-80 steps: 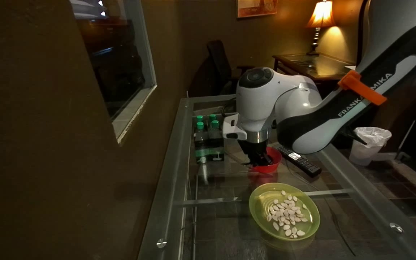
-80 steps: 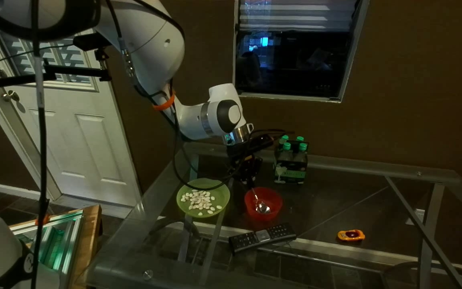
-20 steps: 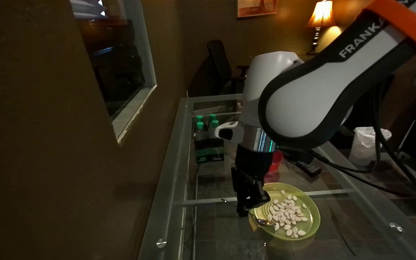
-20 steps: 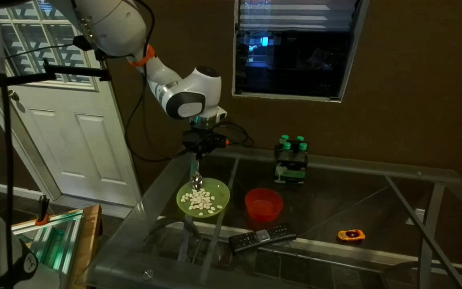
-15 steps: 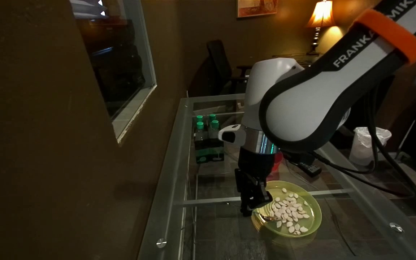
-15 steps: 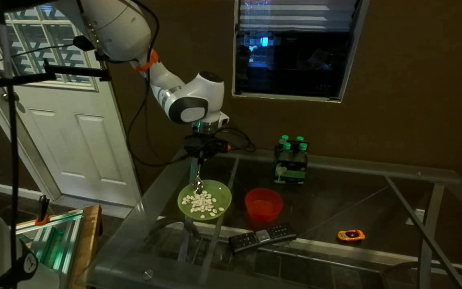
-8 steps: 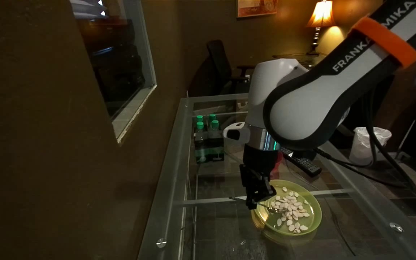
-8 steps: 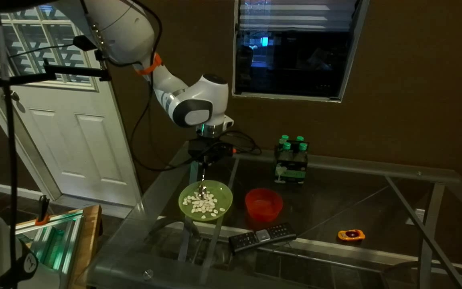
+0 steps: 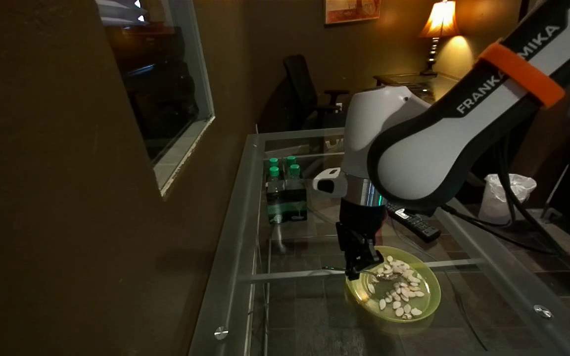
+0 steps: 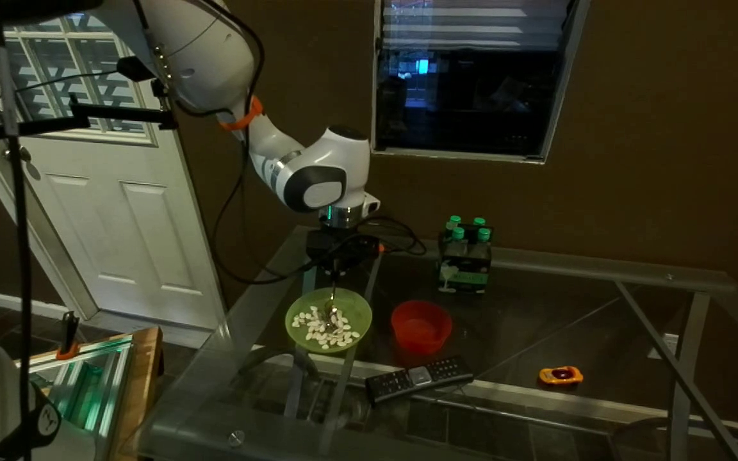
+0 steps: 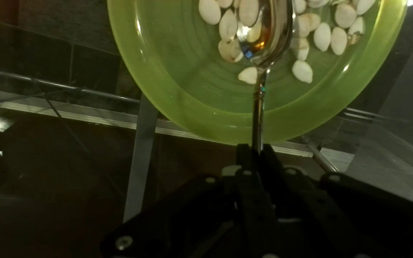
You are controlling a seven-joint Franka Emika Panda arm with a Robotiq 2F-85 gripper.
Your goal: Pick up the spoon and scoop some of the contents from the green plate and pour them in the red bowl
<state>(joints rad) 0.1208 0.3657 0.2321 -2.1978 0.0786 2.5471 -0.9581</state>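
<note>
Glass-topped bench (image 11: 66, 186), dark and see-through, backs the wrist view. Black two-fingered pincer (image 11: 256, 152) fills lower centre of frame, pinching the handle of a slender, silvery metal spoon (image 11: 258, 107). Handle crosses over the lower rim of a round, shallow, translucent yellow-green plate (image 11: 188, 114), upper centre. Spoon's cupped end lies among small, flat, whitish-beige oval pieces (image 11: 228, 25); cannot tell whether any rest in it.

In an exterior view, brown wall (image 9: 92, 173) takes the left side. Plate sits low, right of centre. Pincer stands above the plate's left edge, end of the spoon handle jutting out leftward. Long black remote (image 9: 417, 226) right of centre; lit table lamp (image 9: 441, 20), upper right.

In an exterior view, small round translucent red bowl (image 10: 421, 326) stands at lower centre, just right of the plate and apart from it. Remote lies just beside the bowl, lower in frame. Dark carrier (image 10: 465, 275) with green-capped bottles, right of centre; small yellow-orange, car-shaped object (image 10: 561, 375), lower right; white panelled door (image 10: 132, 192), left.
</note>
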